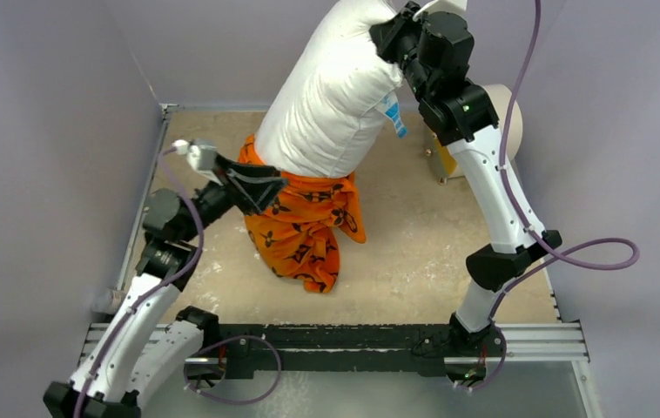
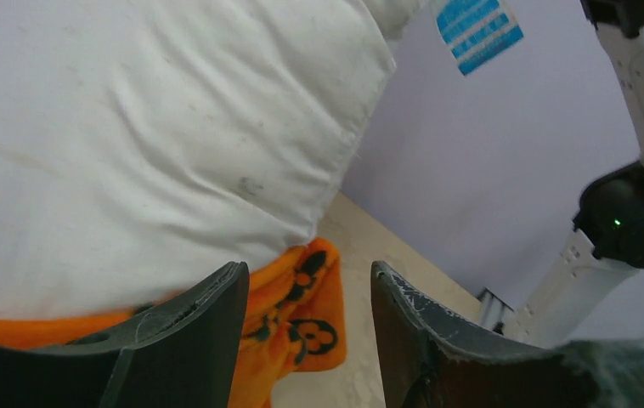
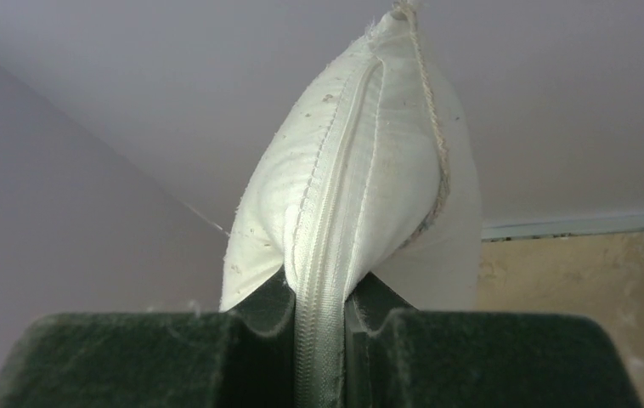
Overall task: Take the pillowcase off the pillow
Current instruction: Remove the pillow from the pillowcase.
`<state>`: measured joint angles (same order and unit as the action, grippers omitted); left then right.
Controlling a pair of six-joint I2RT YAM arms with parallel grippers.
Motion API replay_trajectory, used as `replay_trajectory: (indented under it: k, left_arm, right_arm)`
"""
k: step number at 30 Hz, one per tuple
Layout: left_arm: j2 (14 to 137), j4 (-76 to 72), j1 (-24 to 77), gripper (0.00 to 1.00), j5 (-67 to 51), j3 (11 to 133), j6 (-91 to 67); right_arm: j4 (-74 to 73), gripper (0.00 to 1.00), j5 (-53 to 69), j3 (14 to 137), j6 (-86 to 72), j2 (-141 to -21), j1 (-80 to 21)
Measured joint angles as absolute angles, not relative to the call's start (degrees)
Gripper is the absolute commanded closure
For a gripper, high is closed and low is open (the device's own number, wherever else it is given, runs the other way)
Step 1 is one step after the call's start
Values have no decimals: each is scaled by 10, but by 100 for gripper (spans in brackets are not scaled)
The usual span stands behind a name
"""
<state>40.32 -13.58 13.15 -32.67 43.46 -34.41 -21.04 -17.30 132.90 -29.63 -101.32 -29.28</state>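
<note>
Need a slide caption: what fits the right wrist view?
Right gripper clamped on the pillow along its zippered edge.

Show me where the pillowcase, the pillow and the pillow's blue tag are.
pillowcase (image 1: 305,231), top external view, on its bunched orange folds.
pillow (image 1: 326,96), top external view, middle of its white body.
blue tag (image 2: 478,27), left wrist view, centre of the label.
</note>
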Motion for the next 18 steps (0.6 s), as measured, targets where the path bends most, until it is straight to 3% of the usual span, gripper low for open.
replay_trajectory:
  k: [9,18]
  left_arm:
    - [554,-73,512,40,-127,457,-196]
    - [610,-122,684,37,247,458,-60]
  right_arm:
    - [-241,100,-225,1324,-300,-999,-299]
    - [-239,100,-236,1293,-283,-975,-299]
